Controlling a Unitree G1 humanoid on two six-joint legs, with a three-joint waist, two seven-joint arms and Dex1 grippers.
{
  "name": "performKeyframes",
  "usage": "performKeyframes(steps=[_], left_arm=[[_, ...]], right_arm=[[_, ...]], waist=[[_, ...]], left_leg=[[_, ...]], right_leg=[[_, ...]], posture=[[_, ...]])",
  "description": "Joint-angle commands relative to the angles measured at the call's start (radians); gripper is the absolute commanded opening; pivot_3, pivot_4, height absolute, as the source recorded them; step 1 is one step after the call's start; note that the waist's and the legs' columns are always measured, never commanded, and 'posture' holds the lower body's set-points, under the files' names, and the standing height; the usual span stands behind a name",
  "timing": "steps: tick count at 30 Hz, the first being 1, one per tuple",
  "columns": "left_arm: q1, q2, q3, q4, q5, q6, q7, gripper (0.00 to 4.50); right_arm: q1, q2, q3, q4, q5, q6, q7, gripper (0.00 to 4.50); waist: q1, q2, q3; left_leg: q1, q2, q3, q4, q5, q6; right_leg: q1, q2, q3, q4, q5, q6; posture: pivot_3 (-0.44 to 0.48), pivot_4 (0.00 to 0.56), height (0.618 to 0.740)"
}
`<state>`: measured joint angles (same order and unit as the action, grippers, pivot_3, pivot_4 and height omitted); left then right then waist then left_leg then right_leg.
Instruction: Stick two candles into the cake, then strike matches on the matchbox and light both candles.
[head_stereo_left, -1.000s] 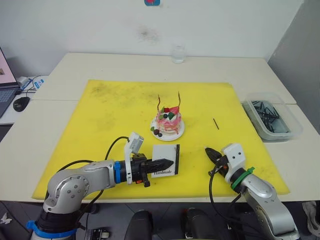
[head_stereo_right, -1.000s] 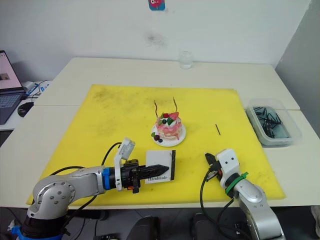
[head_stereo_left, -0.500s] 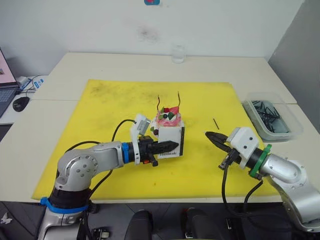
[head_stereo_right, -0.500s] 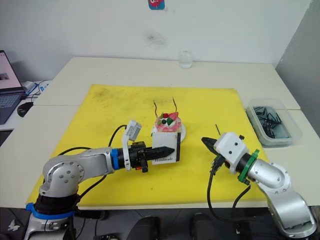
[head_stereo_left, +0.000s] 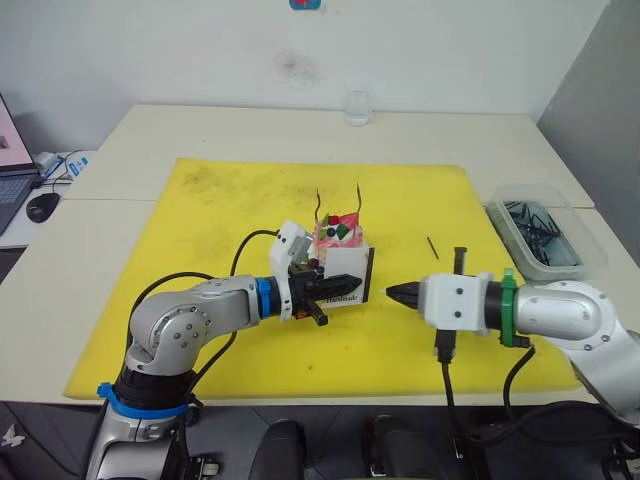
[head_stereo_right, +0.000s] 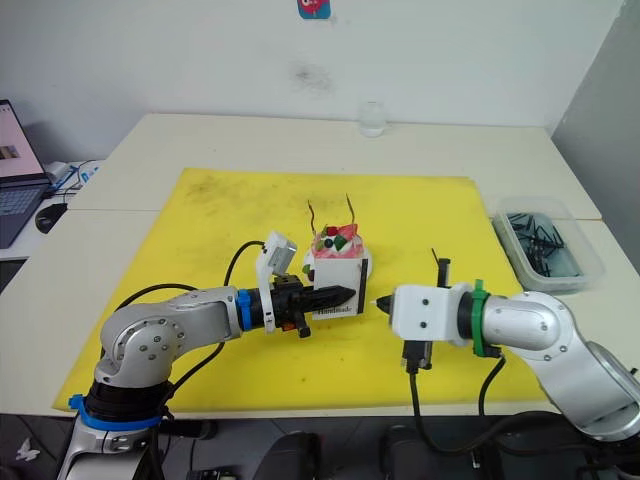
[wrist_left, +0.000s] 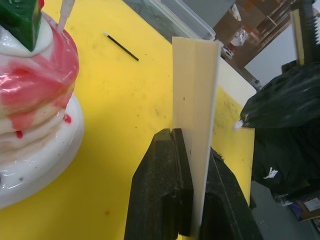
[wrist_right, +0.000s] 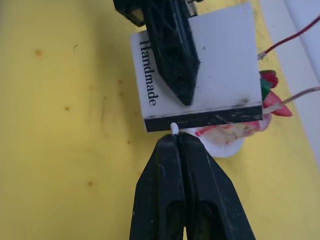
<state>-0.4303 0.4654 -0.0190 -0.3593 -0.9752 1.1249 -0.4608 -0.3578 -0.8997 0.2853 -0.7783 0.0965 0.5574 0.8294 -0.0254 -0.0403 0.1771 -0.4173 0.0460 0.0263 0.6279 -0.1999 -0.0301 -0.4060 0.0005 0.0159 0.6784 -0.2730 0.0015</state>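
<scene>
spare match (head_stereo_left: 431, 247) on yellow mat (head_stereo_left: 220, 215), bin (head_stereo_left: 545, 238) beside

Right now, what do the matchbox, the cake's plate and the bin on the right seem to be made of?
The matchbox, clamped by the left gripper, looks like matte white card or thin wood: flat, printed lettering, dark striking strip. The plate looks like glossy white ceramic or plastic, with sheen on its rim. The bin looks like clear plastic, its contents showing through.

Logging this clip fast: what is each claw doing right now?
Left claw: closed on the matchbox.
Right claw: closed on a match, tip just short of the box's black strip.
</scene>
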Motion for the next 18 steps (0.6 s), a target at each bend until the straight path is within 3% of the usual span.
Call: performKeyframes(steps=[1, 18], left_arm=[[-0.009, -0.008, 0.0, -0.039, 0.006, -0.015, -0.005, 0.0], [-0.019, -0.016, 0.009, -0.062, 0.004, 0.002, 0.012, 0.0]], right_arm=[[-0.056, 0.024, 0.042, 0.0, -0.041, 0.015, 0.004, 0.02], [-0.11, 0.068, 0.058, 0.092, -0.12, -0.018, 0.02, 0.02]], waist=[[0.0, 0.0, 0.0], [0.0, 0.0, 0.0]], left_leg=[[0.0, 0.0, 0.0, 0.0, 0.0, 0.0], [0.0, 0.0, 0.0, 0.0, 0.0, 0.0]], right_leg=[[0.0, 0.0, 0.0, 0.0, 0.0, 0.0], [0.0, 0.0, 0.0, 0.0, 0.0, 0.0]], posture=[[0.0, 0.15, 0.74], [0.0, 0.15, 0.74]])
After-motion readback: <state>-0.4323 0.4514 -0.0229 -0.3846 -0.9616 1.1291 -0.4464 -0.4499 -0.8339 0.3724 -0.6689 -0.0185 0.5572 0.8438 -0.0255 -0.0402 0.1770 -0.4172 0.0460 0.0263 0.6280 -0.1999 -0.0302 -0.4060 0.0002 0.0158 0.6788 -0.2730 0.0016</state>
